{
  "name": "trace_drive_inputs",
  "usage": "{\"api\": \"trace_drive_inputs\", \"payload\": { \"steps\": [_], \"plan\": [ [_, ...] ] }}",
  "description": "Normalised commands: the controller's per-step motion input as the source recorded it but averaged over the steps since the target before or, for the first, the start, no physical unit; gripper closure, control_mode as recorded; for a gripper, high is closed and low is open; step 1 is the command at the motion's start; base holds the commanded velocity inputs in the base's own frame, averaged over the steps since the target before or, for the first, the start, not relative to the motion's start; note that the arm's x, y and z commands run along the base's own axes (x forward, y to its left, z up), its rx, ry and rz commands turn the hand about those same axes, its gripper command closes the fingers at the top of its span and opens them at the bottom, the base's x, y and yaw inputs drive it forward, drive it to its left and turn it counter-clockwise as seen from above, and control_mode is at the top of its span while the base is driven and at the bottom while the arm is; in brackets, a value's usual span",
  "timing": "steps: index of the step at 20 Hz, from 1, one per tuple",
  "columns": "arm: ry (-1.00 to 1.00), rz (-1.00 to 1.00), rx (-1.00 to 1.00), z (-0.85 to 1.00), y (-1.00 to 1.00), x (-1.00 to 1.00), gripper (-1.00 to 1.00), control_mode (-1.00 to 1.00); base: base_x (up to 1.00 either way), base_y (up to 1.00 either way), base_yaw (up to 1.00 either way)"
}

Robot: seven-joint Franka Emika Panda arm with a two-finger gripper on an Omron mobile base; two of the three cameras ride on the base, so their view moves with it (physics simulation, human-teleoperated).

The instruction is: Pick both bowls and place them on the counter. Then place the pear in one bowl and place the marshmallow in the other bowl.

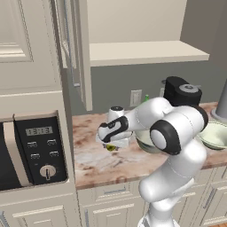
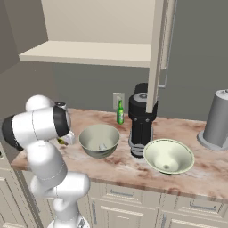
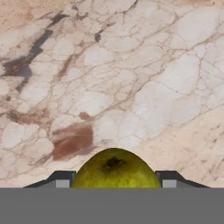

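Note:
Low over the left part of the counter (image 1: 95,165), my gripper (image 1: 111,142) points down with the pear (image 1: 110,147) in it. From the hand, the yellow-green pear (image 3: 114,173) with its dark spot sits between both fingertips (image 3: 62,183), which press its sides just over the marbled counter (image 3: 131,65). The deep grey-green bowl (image 2: 99,139) stands upright on the counter just right of the hand, with a tiny white marshmallow (image 2: 102,146) inside. Further right stands the wider pale-green bowl (image 2: 168,156).
Between the bowls stands a black appliance (image 2: 141,120), with a slim green bottle (image 2: 120,112) to its left by the wall. A grey cylinder appliance (image 2: 217,120) is at far right. A microwave (image 1: 31,150) borders the counter's left end. An open cabinet door (image 1: 80,53) hangs above.

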Motion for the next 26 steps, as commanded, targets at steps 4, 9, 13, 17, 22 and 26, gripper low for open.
{"api": "trace_drive_inputs", "payload": {
  "steps": [4, 9, 13, 17, 22, 26],
  "plan": [
    [-0.05, 0.00, 0.00, 0.02, -0.03, -0.38, 1.00, -1.00, 0.00, 0.00, 0.00],
    [-0.19, 0.00, 0.00, 0.26, -0.27, -0.68, 1.00, -1.00, 0.00, 0.00, 0.00],
    [-0.13, 0.00, 0.02, 0.27, -0.47, -0.71, 1.00, -1.00, 0.00, 0.00, 0.00],
    [-0.09, 0.00, 0.03, 0.30, -0.51, -0.67, 1.00, -1.00, 0.00, 0.00, 0.00],
    [-0.05, -0.02, 0.04, 0.31, -0.55, -0.67, 1.00, -1.00, 0.00, 0.00, 0.00],
    [-0.04, -0.01, 0.04, 0.32, -0.56, -0.51, 1.00, -1.00, 0.00, 0.00, 0.00]
  ]
}}
